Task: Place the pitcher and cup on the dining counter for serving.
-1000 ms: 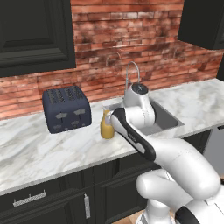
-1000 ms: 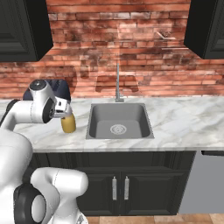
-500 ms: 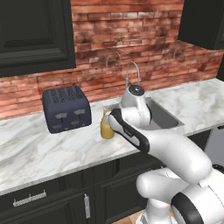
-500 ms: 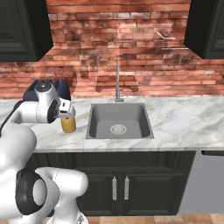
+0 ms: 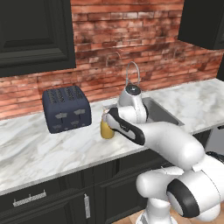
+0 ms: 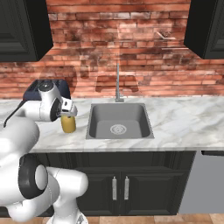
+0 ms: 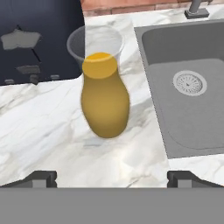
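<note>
Hand view has the gripper spread to its widest, its fingertips apart at either side and empty, touching nothing. Between them, toward twelve o'clock, the amber pitcher stands upright on the marble worktop. A dark blue toaster sits at ten o'clock, the sink at two o'clock. No writing is legible anywhere.

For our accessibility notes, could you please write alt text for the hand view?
An amber pitcher with a clear, flared neck stands upright on a white marble worktop, centred ahead of the open gripper. A dark blue toaster sits beyond it on one side, a grey sink on the other.
</note>
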Robot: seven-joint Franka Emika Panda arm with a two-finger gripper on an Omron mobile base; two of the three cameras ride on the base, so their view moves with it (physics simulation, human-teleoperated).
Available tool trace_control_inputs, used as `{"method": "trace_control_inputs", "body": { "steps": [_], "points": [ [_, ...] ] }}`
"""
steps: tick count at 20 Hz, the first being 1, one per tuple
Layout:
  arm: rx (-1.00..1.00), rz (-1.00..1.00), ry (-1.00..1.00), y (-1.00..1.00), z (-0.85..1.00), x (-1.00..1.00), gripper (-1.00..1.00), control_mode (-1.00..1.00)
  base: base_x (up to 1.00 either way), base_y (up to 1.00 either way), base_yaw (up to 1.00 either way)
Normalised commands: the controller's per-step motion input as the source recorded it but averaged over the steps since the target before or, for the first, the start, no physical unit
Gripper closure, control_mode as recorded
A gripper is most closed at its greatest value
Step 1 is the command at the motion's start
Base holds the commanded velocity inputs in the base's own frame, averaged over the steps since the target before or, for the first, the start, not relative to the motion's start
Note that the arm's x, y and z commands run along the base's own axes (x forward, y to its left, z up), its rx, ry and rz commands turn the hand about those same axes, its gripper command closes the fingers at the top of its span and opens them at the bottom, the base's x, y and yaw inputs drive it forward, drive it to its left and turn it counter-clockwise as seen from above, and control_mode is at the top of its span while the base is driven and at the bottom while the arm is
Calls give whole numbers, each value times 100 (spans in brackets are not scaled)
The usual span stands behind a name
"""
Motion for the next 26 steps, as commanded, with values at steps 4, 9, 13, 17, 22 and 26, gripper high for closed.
{"method": "trace_control_inputs", "body": {
  "steps": [4, 9, 13, 17, 22, 26],
  "points": [
    [0, -3, 0, 7, -11, 24, -100, -100, 0, 0, 0],
    [0, -3, 0, 15, -10, 22, -100, -100, 0, 0, 0],
    [0, -3, 0, 19, -12, 26, -100, -100, 0, 0, 0],
    [0, -3, 0, 7, -15, 26, -100, -100, 0, 0, 0],
    [0, 0, 0, 0, -17, 25, -100, -100, 0, 0, 0],
    [0, 0, 0, 0, -11, 23, -100, -100, 0, 0, 0]
  ]
}}
